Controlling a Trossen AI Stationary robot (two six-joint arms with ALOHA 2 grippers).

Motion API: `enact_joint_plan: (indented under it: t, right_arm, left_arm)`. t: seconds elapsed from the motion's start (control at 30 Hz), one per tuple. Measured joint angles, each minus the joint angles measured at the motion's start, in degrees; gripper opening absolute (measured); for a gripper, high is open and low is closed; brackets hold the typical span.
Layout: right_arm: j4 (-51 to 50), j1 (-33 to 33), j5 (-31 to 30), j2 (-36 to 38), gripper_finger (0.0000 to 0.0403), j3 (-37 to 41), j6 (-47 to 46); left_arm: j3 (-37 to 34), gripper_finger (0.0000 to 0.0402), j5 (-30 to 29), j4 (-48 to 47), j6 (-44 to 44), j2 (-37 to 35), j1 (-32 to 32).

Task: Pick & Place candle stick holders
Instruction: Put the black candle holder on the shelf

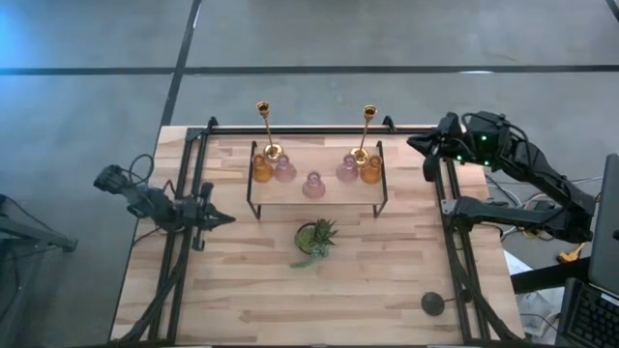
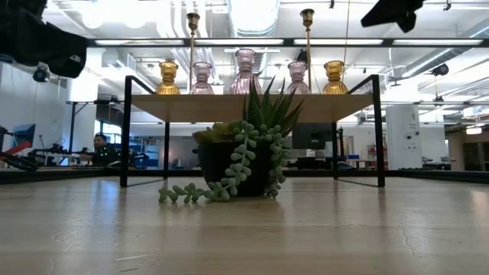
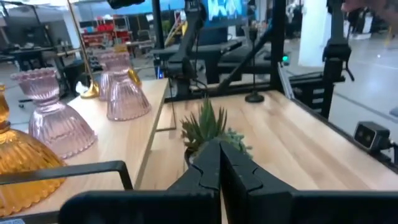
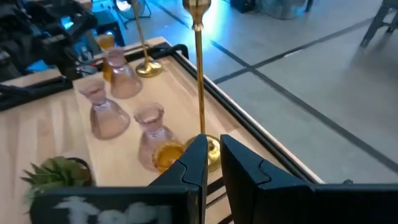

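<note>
Hovering at nine o'clock inside the table's edge, the left gripper (image 1: 224, 218) has its fingers pressed together on nothing. The right gripper (image 1: 416, 145) sits at two o'clock, jaws a narrow slit apart and empty, aimed at the nearer gold candlestick (image 1: 365, 135). That stick stands at the shelf's (image 1: 314, 198) right end, with an amber glass holder (image 1: 371, 171) and a pink glass holder (image 1: 347, 168) just beside its base; a second gold candlestick (image 1: 267, 130) mirrors it at eleven o'clock. The gold sticks look stiff, slick and top-heavy, so a low pinch on the stem near the base seems safest. The glass looks fragile, and its ribbed neck should give purchase.
</note>
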State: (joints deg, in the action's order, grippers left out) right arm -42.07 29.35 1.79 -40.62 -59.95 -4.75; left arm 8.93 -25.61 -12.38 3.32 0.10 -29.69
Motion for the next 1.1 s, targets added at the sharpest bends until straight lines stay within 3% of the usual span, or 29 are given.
enact_joint_plan:
  t: [0.23,0.37,0.77,0.9,1.1]
  right_arm:
    - [-9.4,-0.61,0.29,-0.02,0.0038,-8.69,-4.1]
    - [-10.44,-2.99,3.56,0.02,0.0038,-12.08,-5.54]
    - [-7.15,-21.98,3.85,-7.59,0.001,-12.73,-8.01]
    - [-7.81,-30.39,-1.38,-11.29,0.0008,-15.03,-7.32]
    - [-13.32,-41.92,-12.81,-14.01,0.0008,-19.2,-14.2]
  left_arm:
    - [-4.49,0.0001,-0.2,4.65,-0.25,-0.02,0.7]
    - [-5.96,0.0,1.33,8.79,-0.11,0.07,1.75]
    - [-6.18,0.0,5.22,8.75,3.28,-0.02,3.28]
    - [-6.23,0.0005,9.63,8.52,2.79,-0.02,3.28]
    - [-6.27,0.0021,9.79,8.74,2.33,-0.02,3.26]
